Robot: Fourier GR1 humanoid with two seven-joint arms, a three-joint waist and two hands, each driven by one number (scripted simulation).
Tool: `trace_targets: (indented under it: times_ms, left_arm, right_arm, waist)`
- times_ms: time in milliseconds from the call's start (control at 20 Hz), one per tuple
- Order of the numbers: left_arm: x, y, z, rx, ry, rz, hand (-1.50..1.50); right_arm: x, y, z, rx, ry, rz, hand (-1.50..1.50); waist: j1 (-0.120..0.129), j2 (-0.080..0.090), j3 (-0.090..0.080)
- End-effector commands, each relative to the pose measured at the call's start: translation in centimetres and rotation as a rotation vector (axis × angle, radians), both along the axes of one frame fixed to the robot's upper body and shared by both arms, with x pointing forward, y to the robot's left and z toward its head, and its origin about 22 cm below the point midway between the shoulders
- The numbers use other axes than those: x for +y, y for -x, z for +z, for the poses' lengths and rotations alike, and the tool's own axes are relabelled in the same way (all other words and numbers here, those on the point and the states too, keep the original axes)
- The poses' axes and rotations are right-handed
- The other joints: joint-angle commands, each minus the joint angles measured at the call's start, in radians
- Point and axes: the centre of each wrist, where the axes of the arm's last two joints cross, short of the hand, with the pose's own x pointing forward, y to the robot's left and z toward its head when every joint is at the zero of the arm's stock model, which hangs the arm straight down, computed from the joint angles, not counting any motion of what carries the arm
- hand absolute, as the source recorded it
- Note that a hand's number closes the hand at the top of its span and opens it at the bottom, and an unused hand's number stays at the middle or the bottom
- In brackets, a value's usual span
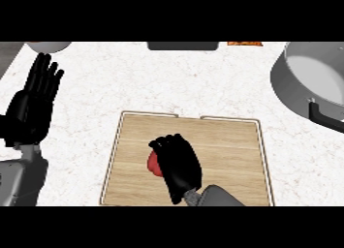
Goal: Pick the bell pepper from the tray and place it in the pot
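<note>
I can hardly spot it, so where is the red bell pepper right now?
In the head view, the bell pepper lies on the wooden tray, left of its centre, mostly hidden under the right hand; the pot is far right.

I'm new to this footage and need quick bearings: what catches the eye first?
The right hand lies over a red bell pepper on the wooden tray at centre. A grey pot sits at the upper right, and the left hand rests open at the left edge.

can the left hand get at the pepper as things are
Probably not without the right hand moving. It lies over the red pepper on the tray, leaving only its left edge showing. The left hand rests open at the counter's left edge, off the tray.
</note>
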Motion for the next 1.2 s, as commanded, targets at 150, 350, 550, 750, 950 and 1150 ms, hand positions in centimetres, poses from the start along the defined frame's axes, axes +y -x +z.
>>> trace_targets:
  times_ms: [150,350,550,750,950,1150]
  left_arm:
    - [-1.3,-0.7,-0.5,0.014,0.002,0.002,0.00]
    - [-2.6,-1.3,-0.2,0.009,0.006,0.010,0.00]
    - [-0.8,0.8,-0.7,-0.015,-0.016,0.015,0.00]
    - [0.1,-0.2,-0.6,0.006,-0.001,-0.007,0.00]
    - [-0.6,-1.0,-0.1,-0.014,-0.003,0.001,0.00]
    - [-0.8,0.8,-0.3,-0.009,-0.012,-0.001,0.00]
  right_arm:
    - [0.7,-1.4,-2.5,-0.065,0.047,0.118,1.50]
    - [1.8,0.7,-3.0,-0.080,0.079,0.116,1.50]
    - [2.2,0.9,-1.8,-0.165,0.083,0.069,1.50]
    - [2.5,-3.0,-1.0,-0.138,0.045,0.028,1.50]
    - [2.3,-5.5,-0.4,-0.107,-0.035,0.032,1.50]
    - [2.1,-6.6,2.3,-0.160,-0.091,-0.048,1.50]
  waist:
    - [0.001,0.013,0.002]
    - [0.000,0.012,0.002]
    - [0.002,0.010,0.002]
    - [0.018,0.016,0.002]
    - [0.020,0.017,0.002]
    - [0.004,0.011,0.002]
